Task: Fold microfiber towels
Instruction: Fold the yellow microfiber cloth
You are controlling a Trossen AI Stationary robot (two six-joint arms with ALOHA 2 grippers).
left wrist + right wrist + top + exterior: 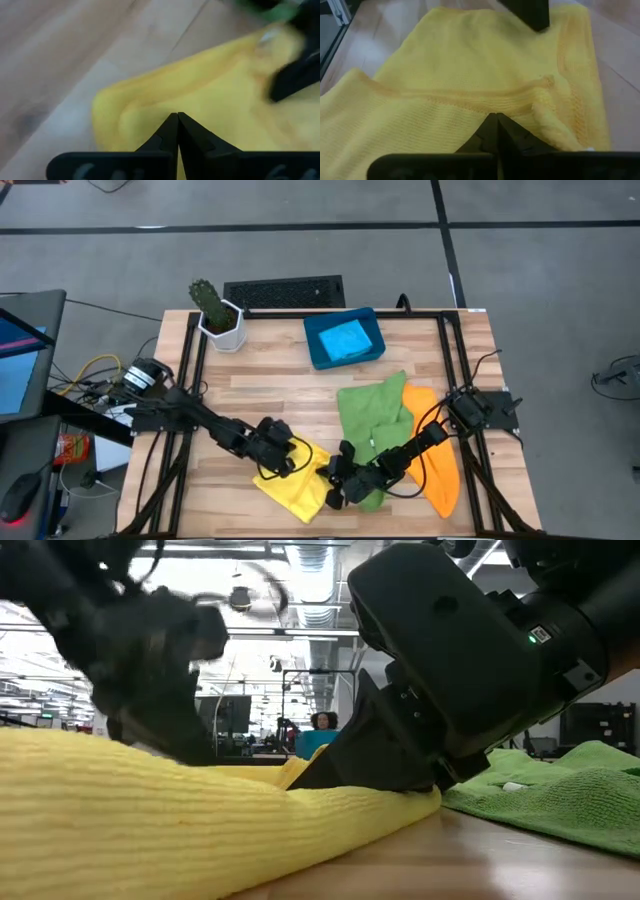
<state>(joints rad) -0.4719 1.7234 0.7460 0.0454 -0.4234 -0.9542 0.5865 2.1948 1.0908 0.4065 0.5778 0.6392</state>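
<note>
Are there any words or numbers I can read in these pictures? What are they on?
None can be read.
Left gripper: pale marks on its base, cut off and blurred, over the yellow towel.
Right gripper: the same marks, unreadable.
Green towel: a small white tag, too small to read.
Red packet beside the table: print too small to read.

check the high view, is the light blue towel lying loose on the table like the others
No, the light blue towel sits inside the dark-blue tray.
</note>
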